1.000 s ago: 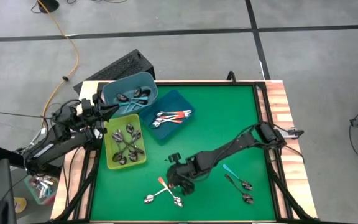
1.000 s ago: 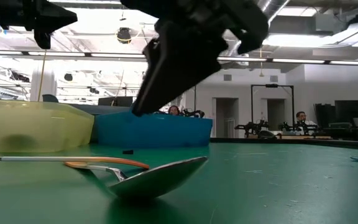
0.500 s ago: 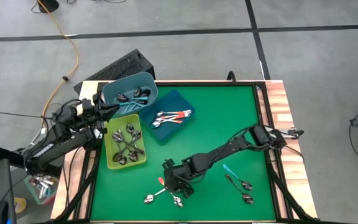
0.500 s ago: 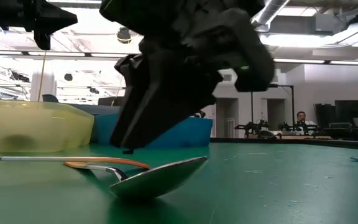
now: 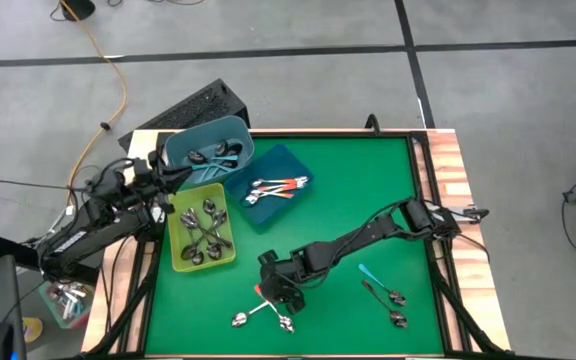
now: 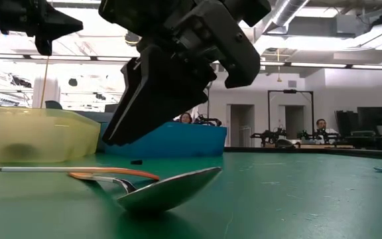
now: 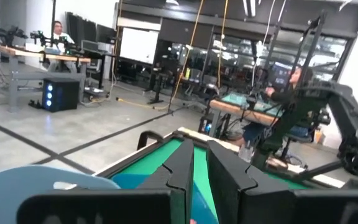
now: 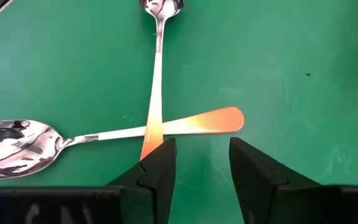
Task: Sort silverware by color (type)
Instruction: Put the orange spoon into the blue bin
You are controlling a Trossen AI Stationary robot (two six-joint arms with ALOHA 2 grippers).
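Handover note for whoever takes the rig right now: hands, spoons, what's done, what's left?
Right hand: open, empty, low over two crossed orange-handled spoons at the table's near edge.
Left hand: shut, nothing visibly held, parked by the bins at the table's far left corner.
Done: orange-handled spoons in the dark blue tray, metal spoons in the yellow-green bin, more spoons in the teal bin.
Left: the crossed orange pair, plus a blue-handled spoon and a dark spoon loose on the green mat toward the right.
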